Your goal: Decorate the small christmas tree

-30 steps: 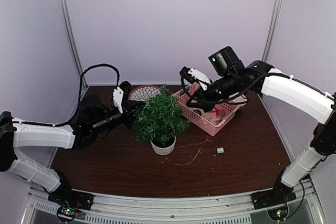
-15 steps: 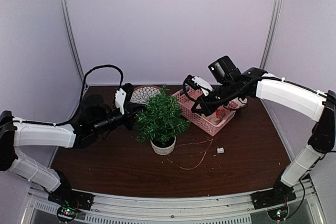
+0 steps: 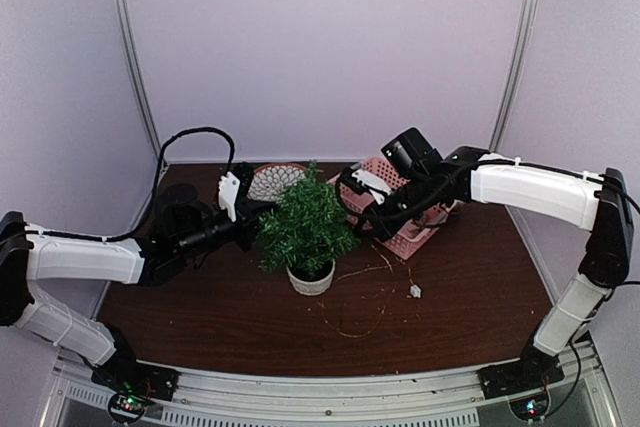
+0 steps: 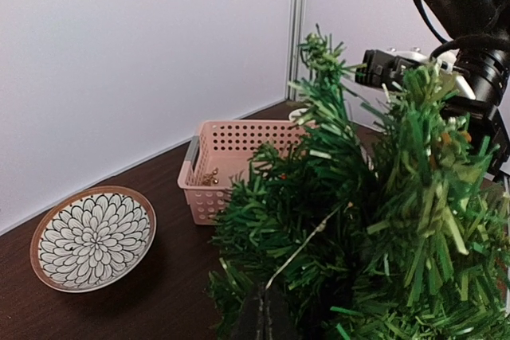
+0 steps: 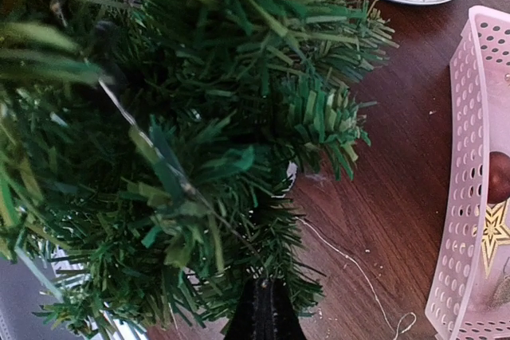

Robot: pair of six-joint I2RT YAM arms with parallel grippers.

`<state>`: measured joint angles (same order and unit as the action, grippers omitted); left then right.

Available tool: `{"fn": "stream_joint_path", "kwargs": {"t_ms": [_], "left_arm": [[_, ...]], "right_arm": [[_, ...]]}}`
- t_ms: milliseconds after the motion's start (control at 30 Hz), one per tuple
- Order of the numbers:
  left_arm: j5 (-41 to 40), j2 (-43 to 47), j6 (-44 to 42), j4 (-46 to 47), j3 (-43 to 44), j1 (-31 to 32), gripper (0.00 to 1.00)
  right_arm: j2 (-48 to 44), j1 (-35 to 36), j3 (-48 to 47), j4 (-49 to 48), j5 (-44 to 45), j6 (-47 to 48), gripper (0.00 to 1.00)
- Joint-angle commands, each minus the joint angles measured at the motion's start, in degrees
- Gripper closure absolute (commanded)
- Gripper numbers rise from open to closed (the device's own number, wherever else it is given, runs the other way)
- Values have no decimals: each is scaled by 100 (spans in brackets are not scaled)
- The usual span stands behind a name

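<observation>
- Top view: the small christmas tree (image 3: 307,225) stood upright in the middle of the dark brown tabletop (image 3: 200,317), tip pointing straight up, with pale walls around.
- Left wrist: the left gripper (image 4: 264,312) was pinched shut on a thin wire (image 4: 307,245) among the branches.
- Right wrist: the right gripper (image 5: 261,308) was likewise clamped on the thin wire.

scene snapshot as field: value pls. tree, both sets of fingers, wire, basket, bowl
tree: small christmas tree, upright in whitish pot, mid-table
left fingers: shut, at tree's left side, apparently pinching the wire
right fingers: shut, at tree's right side, apparently pinching the wire
wire: thin, threaded through the branches, slack lying on table by the pot
basket: pink basket, right of tree, ornaments inside
bowl: patterned bowl, behind tree, empty
</observation>
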<state>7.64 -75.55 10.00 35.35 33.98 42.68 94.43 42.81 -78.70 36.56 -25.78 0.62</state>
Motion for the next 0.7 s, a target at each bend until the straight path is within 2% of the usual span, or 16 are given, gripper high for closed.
{"fn": "stream_joint_path", "kwargs": {"t_ms": [0,100,133,167,233,400,467,533,667], "left_arm": [[-3,128,-136,-394,63,-36,100],[65,343,-125,-492,121,-33,100],[36,434,-105,-520,126,-38,94],[-15,544,-88,-559,131,-38,88],[-118,767,-118,-701,143,-32,70],[-365,1351,-219,-1135,144,-37,45],[-522,1548,-257,-1344,144,-38,36],[-666,1816,-298,-1617,144,-38,32],[-918,2618,-240,-2049,-217,-31,30]], "right_arm": [[-165,21,-85,7,-68,-61,100],[-254,25,-140,55,-176,-62,100],[-269,26,-152,62,-226,-62,99],[-282,25,-148,70,-273,-62,93],[-288,26,-157,113,-314,-62,84],[-369,26,-106,116,-276,-62,63],[-422,11,-103,116,-255,-62,60],[-483,9,-90,132,-238,-62,55],[-754,-55,32,234,-184,-62,46]]}}
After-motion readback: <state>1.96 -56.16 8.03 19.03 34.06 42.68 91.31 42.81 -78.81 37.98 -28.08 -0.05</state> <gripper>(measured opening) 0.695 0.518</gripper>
